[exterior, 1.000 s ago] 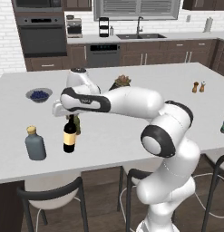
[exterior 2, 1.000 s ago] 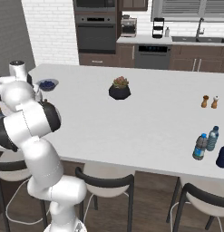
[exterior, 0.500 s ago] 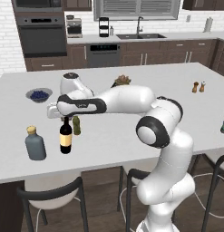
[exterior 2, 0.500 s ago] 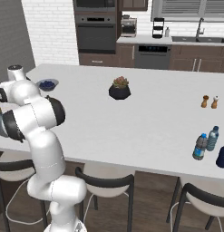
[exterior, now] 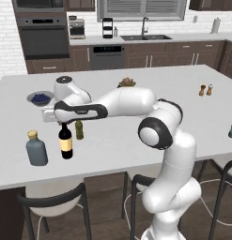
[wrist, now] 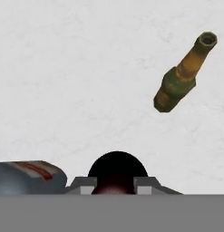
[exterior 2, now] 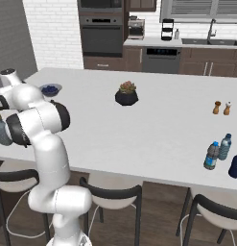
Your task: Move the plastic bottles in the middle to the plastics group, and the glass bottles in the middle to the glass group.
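Note:
The tall dark wine bottle (exterior: pixel 65 143) with a tan label stands upright at the counter's front left. My gripper (exterior: pixel 63 123) is shut on its neck from above. In the hand view the bottle's dark top (wrist: pixel 117 168) sits between my fingertips (wrist: pixel 84 184). The olive-brown beer bottle (exterior: pixel 79 130) (wrist: pixel 181 81) stands just right of it, and the grey-blue flask (exterior: pixel 36 149) (wrist: pixel 27 177) just left. Whether the wine bottle touches the counter I cannot tell. Small bluish plastic bottles (exterior 2: pixel 212 155) (exterior 2: pixel 225 146) stand grouped at the counter's far right front.
A bowl of blue berries (exterior: pixel 40 98) sits behind the gripper. A potted plant (exterior: pixel 127 83) stands mid-counter, with salt and pepper shakers (exterior: pixel 205 90) at the right. A dark blue bottle (exterior 2: pixel 235 165) stands by the plastics. Stools line the near edge of the counter (exterior: pixel 136 145).
The arm has carried the wine bottle left and toward the front edge, lowering it between the flask and the beer bottle.

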